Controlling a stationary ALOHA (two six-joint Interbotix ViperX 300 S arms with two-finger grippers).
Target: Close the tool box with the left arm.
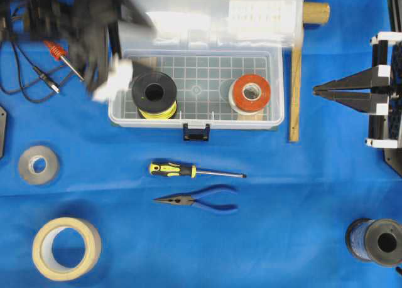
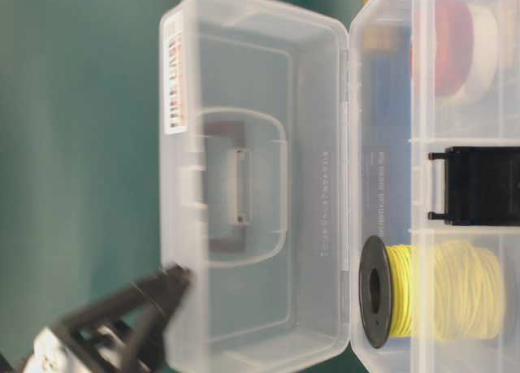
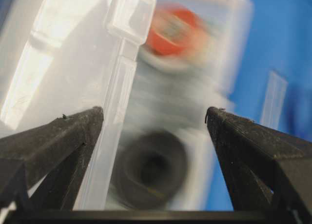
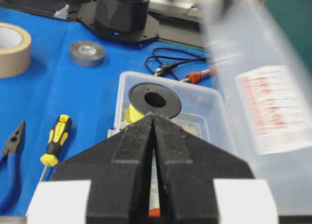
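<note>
Clear plastic tool box (image 1: 196,90) sits at the top middle of the blue cloth (image 1: 125,238) in the overhead view, its lid (image 1: 213,15) raised, a yellow wire spool (image 1: 154,95) and an orange-capped spool (image 1: 250,93) inside. The blurred left gripper (image 1: 110,81) is at its left end. At table level, the lid stands open. The left wrist view shows the fingers (image 3: 58,136) spread wide, gripping nothing. The right wrist view shows the right gripper (image 4: 153,121) pressed together, empty.

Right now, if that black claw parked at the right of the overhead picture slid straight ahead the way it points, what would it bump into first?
Probably the long wooden stick lying beside the clear plastic tool box. The right claw, shut, points at it across bare blue cloth. Its height is unclear, so it might pass over.
</note>
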